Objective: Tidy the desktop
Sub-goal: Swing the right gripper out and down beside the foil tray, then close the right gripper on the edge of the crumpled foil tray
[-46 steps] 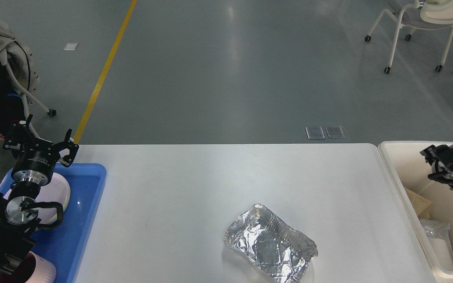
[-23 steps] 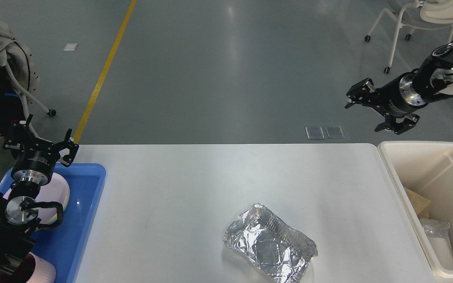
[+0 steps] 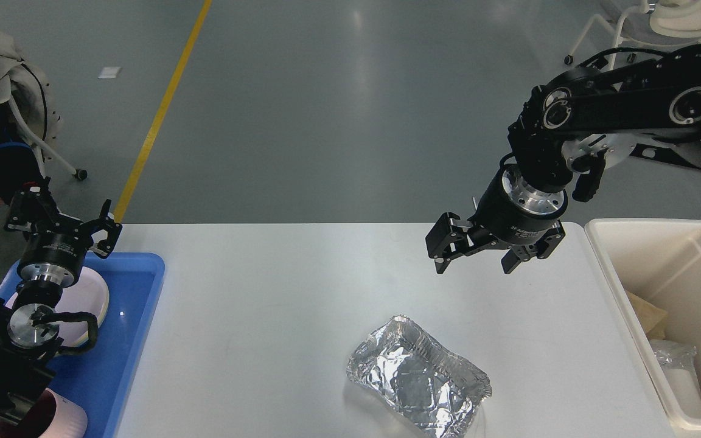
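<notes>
At far left, the left gripper (image 3: 61, 222) is hovering with fingers spread above a blue tray (image 3: 137, 316) holding a white plate (image 3: 92, 298). Centrally, the white surface (image 3: 277, 304) is carrying a crumpled foil container (image 3: 417, 377). Above its right part, the right gripper (image 3: 481, 258) is hanging spread, empty, beside a cream bin (image 3: 618, 286).

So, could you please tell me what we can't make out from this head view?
- Bin: right side cut by the frame edge; the contents read only as brownish paper and clear plastic.
- Pink cup: cut by the bottom edge, partly behind the left arm.
- White plate: mostly hidden by the left arm.
- Foil container: whether anything is inside cannot be told.
</notes>
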